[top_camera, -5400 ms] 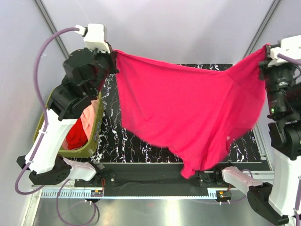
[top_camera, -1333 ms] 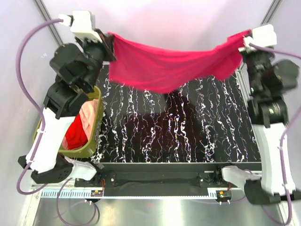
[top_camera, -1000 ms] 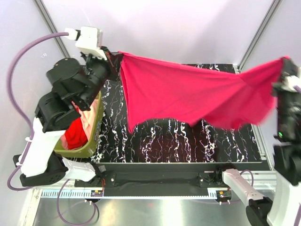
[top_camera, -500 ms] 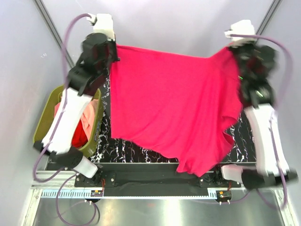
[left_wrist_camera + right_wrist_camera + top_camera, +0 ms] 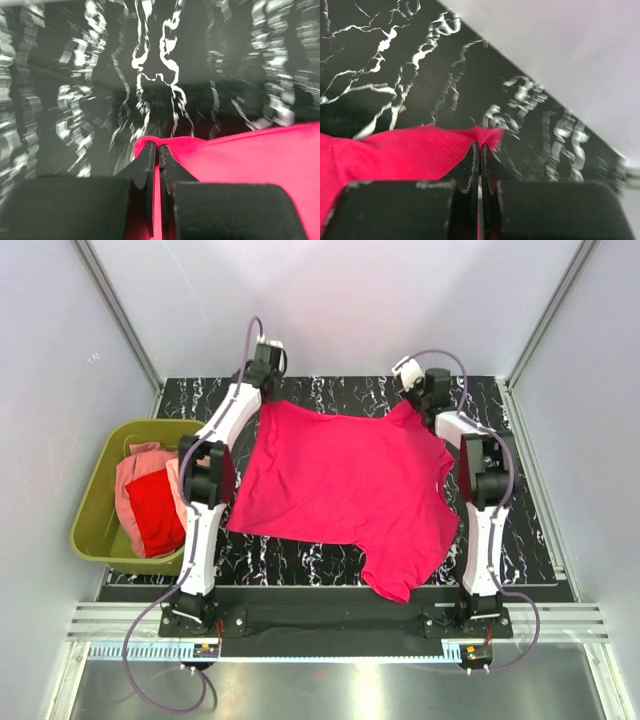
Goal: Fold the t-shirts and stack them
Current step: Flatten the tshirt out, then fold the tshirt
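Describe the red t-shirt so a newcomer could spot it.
Start at the olive-green tub left of the black marbled table. The red t-shirt lies inside, toward its near end, on paler salmon-pink cloth, deeper red than the spread magenta shirt.

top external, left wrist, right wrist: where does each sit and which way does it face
Top external: overhead behind the bases, looking down on the table, magenta t-shirt and green tub; both arms show.
Left wrist: on the left gripper, looking along its shut fingers at a pinched shirt corner.
Right wrist: on the right gripper, likewise, wall beyond.
Shared: all see the shirt on the marbled table.
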`<state>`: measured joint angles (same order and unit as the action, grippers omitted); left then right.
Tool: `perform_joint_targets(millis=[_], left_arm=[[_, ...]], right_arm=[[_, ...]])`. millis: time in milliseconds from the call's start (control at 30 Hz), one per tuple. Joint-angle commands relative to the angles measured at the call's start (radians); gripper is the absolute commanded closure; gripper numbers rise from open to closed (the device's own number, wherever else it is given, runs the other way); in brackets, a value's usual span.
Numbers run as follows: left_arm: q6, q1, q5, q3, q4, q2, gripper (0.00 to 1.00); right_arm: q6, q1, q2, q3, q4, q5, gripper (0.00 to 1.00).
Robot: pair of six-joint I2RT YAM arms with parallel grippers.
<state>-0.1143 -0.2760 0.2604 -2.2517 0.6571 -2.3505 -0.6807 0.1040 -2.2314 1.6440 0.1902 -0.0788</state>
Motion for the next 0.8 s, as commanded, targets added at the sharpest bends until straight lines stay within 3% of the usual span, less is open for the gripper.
perform_joint_targets(millis=[0, 300, 567, 767], left_arm=[[-0.03, 0.063, -0.058, -0.118, -0.063, -0.078, 1.0], [-0.03, 0.112, -0.108, -0.03, -0.263, -0.099, 1.0], [-0.007, 0.12, -0.078, -0.063, -0.313, -0.144, 1.0], [0.01, 0.129, -0.078, -0.068, -0.361, -0.159, 1.0]], right_arm=[[0.056, 0.0, -0.103, 0.173, 0.219, -0.088, 1.0], [0.168, 0.0, -0.329, 0.428, 0.275, -0.085, 1.0], [0.187, -0.001, -0.508, 0.677, 0.249, -0.111, 0.99], [0.207, -0.001, -0.576, 0.76, 0.25, -0.139, 0.98]])
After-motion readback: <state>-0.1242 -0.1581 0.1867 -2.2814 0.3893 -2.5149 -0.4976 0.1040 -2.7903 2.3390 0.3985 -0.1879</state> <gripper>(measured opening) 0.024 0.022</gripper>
